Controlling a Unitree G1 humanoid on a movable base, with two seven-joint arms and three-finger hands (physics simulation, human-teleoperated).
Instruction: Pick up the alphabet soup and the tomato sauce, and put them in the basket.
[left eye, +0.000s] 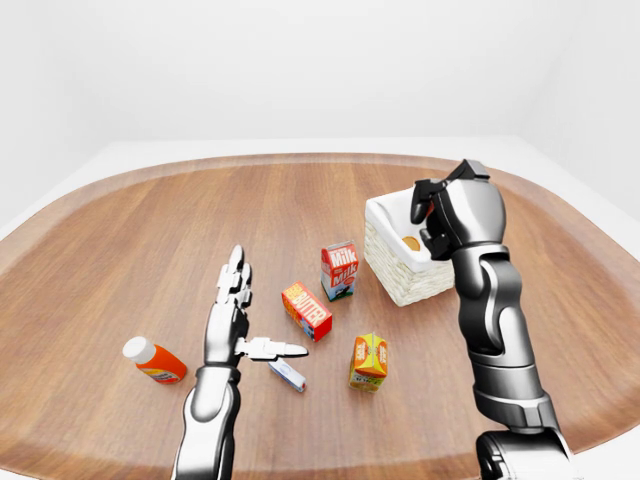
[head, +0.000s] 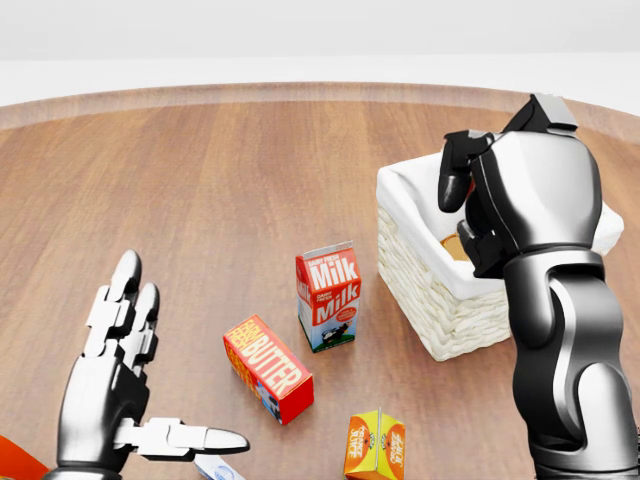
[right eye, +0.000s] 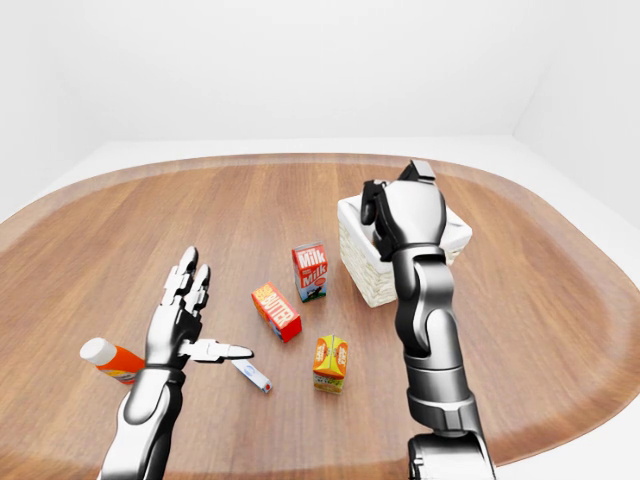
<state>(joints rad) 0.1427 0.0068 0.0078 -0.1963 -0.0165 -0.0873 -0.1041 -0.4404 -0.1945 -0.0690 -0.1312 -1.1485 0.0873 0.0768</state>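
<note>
Your right robot hand (head: 470, 215): over the basket (head: 420, 260), fingers curled; whether they grip anything, you cannot tell. One can (left eye: 411, 243) lies inside the basket. Your left robot hand (left eye: 235, 325): open, fingers spread above the table (left eye: 120, 240). Also on the table: milk carton (head: 329, 297), butter box (head: 268, 368), orange carton (left eye: 369, 361), bottle (left eye: 153, 361).

A white-lined woven basket (head: 420, 290) was shown; beside it, a red-and-white milk carton (head: 328, 296) and an orange-red butter box (head: 268, 368).
</note>
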